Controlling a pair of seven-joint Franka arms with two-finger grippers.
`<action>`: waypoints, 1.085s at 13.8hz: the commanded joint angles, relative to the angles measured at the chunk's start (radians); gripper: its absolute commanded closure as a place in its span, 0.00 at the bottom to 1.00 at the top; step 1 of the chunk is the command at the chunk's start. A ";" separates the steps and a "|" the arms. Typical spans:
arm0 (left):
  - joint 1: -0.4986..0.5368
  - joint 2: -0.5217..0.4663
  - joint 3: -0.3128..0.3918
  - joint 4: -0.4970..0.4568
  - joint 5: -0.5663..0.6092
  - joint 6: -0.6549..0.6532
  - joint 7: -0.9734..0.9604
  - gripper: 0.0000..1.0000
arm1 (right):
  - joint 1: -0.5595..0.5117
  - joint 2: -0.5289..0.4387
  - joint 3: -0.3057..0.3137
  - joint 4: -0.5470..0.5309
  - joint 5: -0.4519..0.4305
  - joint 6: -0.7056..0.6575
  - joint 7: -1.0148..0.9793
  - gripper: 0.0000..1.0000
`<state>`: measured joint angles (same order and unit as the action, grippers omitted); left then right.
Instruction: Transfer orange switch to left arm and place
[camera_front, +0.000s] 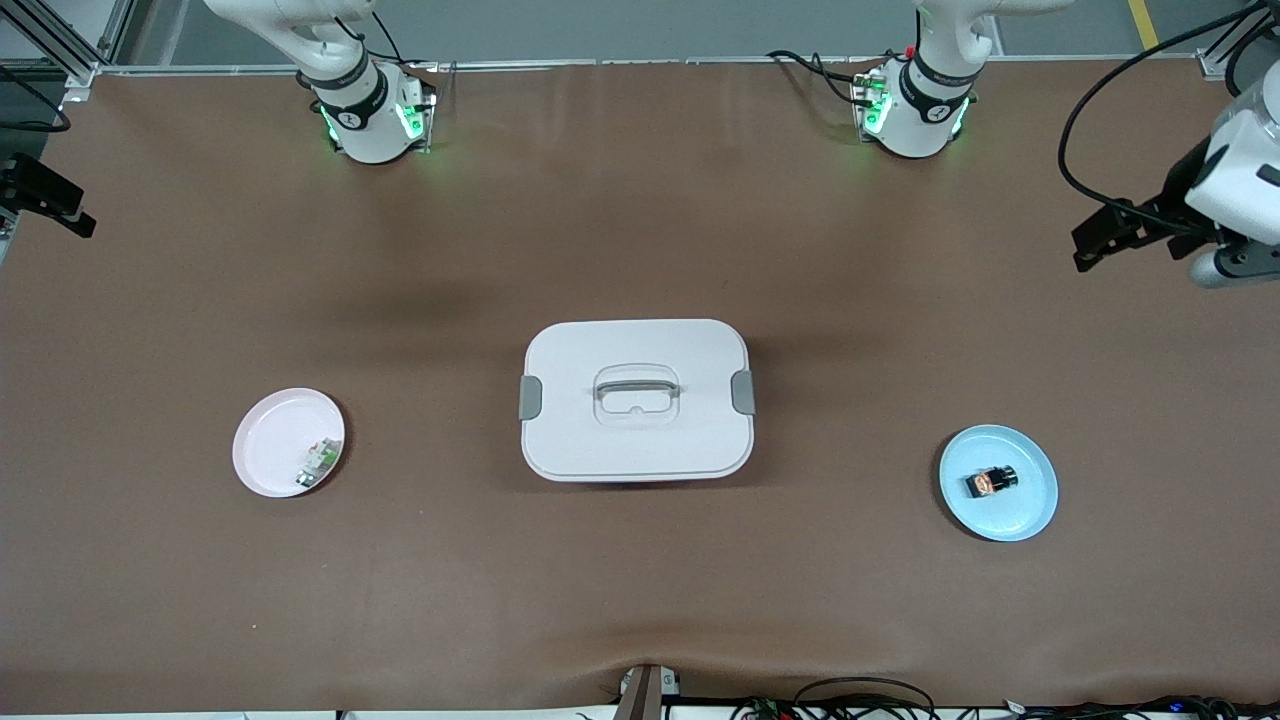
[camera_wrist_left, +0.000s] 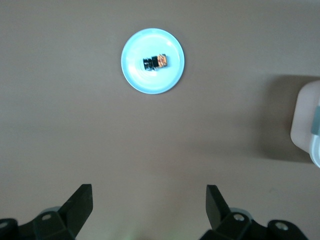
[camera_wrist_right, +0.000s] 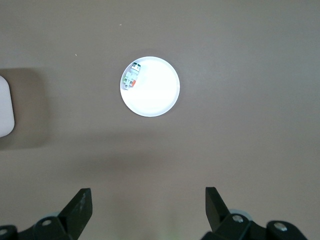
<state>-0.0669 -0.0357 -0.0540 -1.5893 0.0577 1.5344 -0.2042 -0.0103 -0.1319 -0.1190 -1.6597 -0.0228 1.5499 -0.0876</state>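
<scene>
The small black oblong switch with an orange face (camera_front: 992, 482) lies on the round pale-blue plate (camera_front: 1030, 510) toward the left arm's end of the table, well apart from the large white rounded-rectangular plastic box with grey side latches and a grey lid handle (camera_front: 637, 398), which stands at the table's middle. A round pink plate (camera_front: 272, 435) toward the right arm's end carries a small white-and-green component (camera_front: 319, 461). The left gripper (camera_wrist_left: 149, 200) hangs high over the bare table with its fingers spread wide and empty; the blue plate shows ahead of it in the left wrist view. The right gripper (camera_wrist_right: 148, 200) waits likewise, wide and empty, high above the pink plate's end. The step in hand appears to be the left arm's withdrawal after placing the switch. Draw back up from the switch, keep the fingers open, and leave it where it lies without touching the plate rim. Route any handover above the box lid.
</scene>
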 joint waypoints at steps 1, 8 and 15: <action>-0.031 -0.058 0.019 -0.072 -0.013 0.024 -0.006 0.00 | -0.011 0.005 0.012 0.024 0.017 -0.017 0.026 0.00; 0.036 -0.078 -0.026 -0.063 -0.038 -0.031 0.034 0.00 | -0.008 0.005 0.012 0.023 0.052 -0.102 0.055 0.00; 0.035 -0.090 -0.024 -0.060 -0.041 -0.049 0.035 0.00 | -0.011 0.009 0.012 0.028 0.052 -0.103 0.052 0.00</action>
<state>-0.0499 -0.1071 -0.0669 -1.6343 0.0345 1.4914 -0.1832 -0.0102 -0.1316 -0.1157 -1.6568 0.0194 1.4654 -0.0488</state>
